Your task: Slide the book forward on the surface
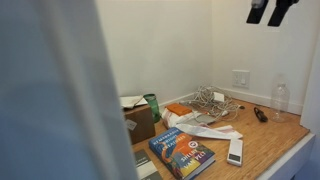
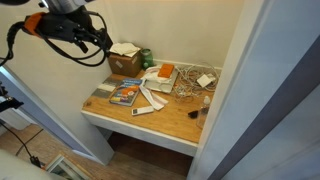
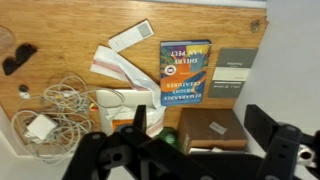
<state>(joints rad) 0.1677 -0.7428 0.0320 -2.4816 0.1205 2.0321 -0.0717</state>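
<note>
The book (image 3: 186, 70) has a blue cover with an orange-red round design and lies flat on the wooden tabletop (image 3: 70, 30). It also shows in both exterior views (image 1: 182, 153) (image 2: 125, 94), near the table's front edge. My gripper (image 3: 205, 130) is open and empty. It hangs high above the table (image 1: 268, 13) (image 2: 100, 40), far from the book. In the wrist view its fingers frame a brown cardboard box (image 3: 210, 128) below.
A white remote (image 3: 131, 35) (image 1: 235, 151) lies beside the book. A grey booklet (image 3: 235, 75) lies on its other side. A tangle of cables (image 3: 50, 105), a green can (image 1: 152, 106), white papers (image 1: 205, 128) and walls at the back crowd the table.
</note>
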